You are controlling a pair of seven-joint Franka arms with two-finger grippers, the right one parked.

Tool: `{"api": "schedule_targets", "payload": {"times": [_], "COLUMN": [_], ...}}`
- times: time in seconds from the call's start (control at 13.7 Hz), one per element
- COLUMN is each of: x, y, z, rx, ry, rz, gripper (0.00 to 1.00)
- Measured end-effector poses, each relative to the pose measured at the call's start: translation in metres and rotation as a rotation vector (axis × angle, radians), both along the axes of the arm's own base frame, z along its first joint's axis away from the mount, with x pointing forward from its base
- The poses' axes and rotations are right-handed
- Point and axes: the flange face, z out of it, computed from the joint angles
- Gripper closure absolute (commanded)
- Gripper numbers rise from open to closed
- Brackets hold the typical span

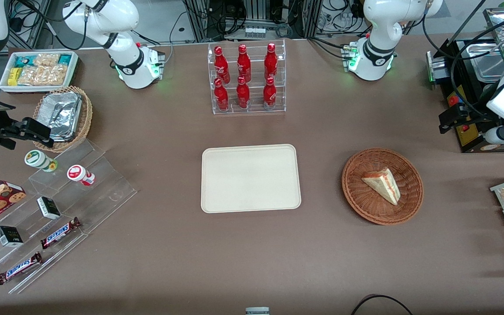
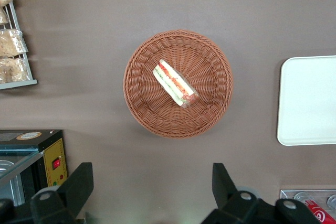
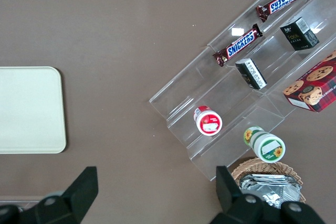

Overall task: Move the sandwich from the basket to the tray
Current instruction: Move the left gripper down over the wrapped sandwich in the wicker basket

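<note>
The cream tray (image 1: pixel 250 178) sits bare. The reddish woven basket (image 2: pixel 142 103) holds the pale sandwich (image 2: pixel 175 83), red and green layers showing. My gripper (image 2: pixel 152 190) hangs above, jaws spread apart, clear of both.

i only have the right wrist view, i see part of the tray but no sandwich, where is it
Observer: The sandwich lies in the basket, beside the tray, toward the working arm's end of the table.
Operator: and the left gripper
Observer: The gripper hangs high above the table near the basket, fingers open, holding nothing.
Operator: is the part of the tray i can't see free
Observer: Yes, the front view shows the whole tray with nothing on it.
</note>
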Motion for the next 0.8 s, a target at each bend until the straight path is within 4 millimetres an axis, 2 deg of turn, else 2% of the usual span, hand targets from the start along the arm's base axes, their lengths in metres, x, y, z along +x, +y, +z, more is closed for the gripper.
{"api": "schedule_targets", "payload": {"times": [0.36, 0.58, 0.8], "x": [0.002, 0.009, 0.017], "y": [0.000, -0.001, -0.002], "z": [-0.007, -0.035, -0.078], "rx": [0.000, 0.001, 0.002], "ry": [0.019, 0.051, 0.049], "rz": [-0.001, -0.003, 0.032], "gripper": [0.00, 0.00, 0.00]}}
